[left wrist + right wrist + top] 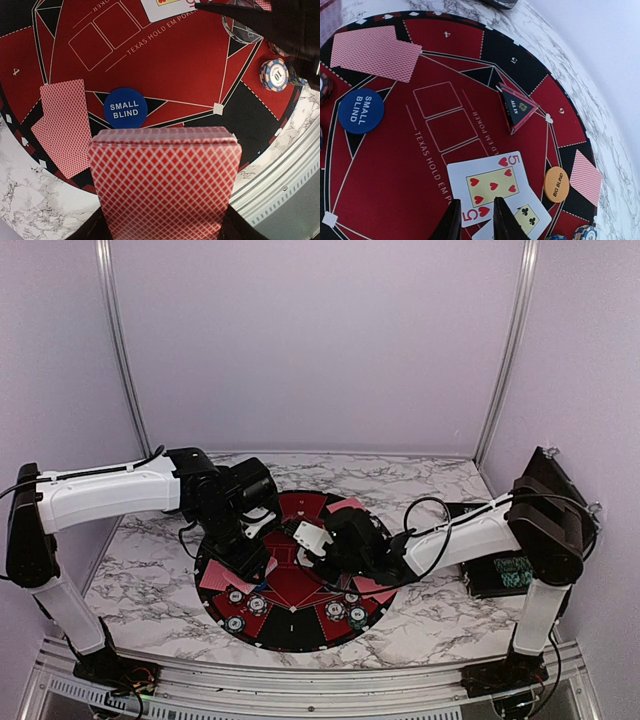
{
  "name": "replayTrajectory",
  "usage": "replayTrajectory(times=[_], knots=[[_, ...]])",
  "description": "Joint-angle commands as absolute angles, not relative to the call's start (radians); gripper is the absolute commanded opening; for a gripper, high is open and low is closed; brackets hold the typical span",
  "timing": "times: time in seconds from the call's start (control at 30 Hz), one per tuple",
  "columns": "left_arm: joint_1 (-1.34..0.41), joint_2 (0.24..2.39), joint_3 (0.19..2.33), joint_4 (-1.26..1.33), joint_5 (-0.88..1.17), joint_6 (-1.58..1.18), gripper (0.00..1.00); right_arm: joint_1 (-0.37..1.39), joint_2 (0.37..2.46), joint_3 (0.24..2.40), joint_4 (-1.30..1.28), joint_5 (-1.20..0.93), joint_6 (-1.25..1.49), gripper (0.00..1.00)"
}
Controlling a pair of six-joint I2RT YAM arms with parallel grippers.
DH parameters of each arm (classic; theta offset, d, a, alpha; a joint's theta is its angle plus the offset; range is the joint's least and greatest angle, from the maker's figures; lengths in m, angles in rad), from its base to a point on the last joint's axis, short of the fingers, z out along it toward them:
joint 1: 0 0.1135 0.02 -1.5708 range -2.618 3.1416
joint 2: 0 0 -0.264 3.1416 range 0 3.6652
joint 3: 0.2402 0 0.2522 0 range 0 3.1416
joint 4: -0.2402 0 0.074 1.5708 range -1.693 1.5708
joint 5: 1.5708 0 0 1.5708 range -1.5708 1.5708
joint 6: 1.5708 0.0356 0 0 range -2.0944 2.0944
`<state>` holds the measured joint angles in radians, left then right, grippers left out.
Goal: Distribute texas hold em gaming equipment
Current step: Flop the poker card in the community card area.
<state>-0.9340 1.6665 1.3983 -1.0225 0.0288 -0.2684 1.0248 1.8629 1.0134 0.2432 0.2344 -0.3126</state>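
Observation:
My left gripper (165, 222) is shut on a thick deck of red-backed playing cards (165, 180), held just above the near-left edge of the round mat (290, 625). My right gripper (476, 212) hovers over the mat's centre with its jaws a little apart. Below them a face-up five of hearts (492, 185) lies on the mat, overlapping a face-up club card (530, 216). A blue "small blind" disc (125, 109) and an orange "big blind" disc (556, 184) rest on the mat. Face-down cards (375, 52) lie at the seat sections, and more of them (585, 177) at the rim.
Striped poker chips (257, 604) sit on the mat's near sections, one blue-and-white chip (274, 75) close to the right arm. A black triangular all-in marker (519, 107) stands near the centre. A black case (500, 575) sits at the right on the marble table (150, 570).

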Motion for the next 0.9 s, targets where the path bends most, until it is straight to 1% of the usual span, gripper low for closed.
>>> replayTrajectory(times=[0.0,0.07,0.2,0.3,0.4,0.5,0.63,0.77,0.87], knots=[[-0.932,1.658,1.419,-1.038,0.029,-0.255,0.52,1.049,1.848,1.029,0.214,0.199,-0.256,0.23],[-0.932,1.658,1.419,-1.038,0.029,-0.254,0.52,1.048,1.825,1.025,0.199,0.184,-0.214,0.29],[-0.932,1.659,1.419,-1.038,0.028,-0.254,0.52,1.013,1.8,1.08,0.099,0.128,-0.082,0.37],[-0.931,1.66,1.419,-1.037,0.03,-0.254,0.52,0.955,1.796,1.131,0.025,0.017,0.054,0.41],[-0.931,1.659,1.42,-1.037,0.032,-0.256,0.52,0.908,1.796,1.157,0.006,-0.161,0.179,0.44],[-0.931,1.659,1.422,-1.038,0.032,-0.253,0.52,0.877,1.8,1.163,0.017,-0.275,0.3,0.48],[-0.931,1.663,1.422,-1.037,0.036,-0.255,0.52,0.837,1.808,1.154,0.037,-0.393,0.436,0.49],[-0.931,1.665,1.426,-1.037,0.038,-0.253,0.52,0.798,1.798,1.096,0.146,-0.546,0.572,0.51],[-0.931,1.668,1.427,-1.038,0.04,-0.253,0.52,0.789,1.798,1.076,0.197,-0.615,0.635,0.54]])
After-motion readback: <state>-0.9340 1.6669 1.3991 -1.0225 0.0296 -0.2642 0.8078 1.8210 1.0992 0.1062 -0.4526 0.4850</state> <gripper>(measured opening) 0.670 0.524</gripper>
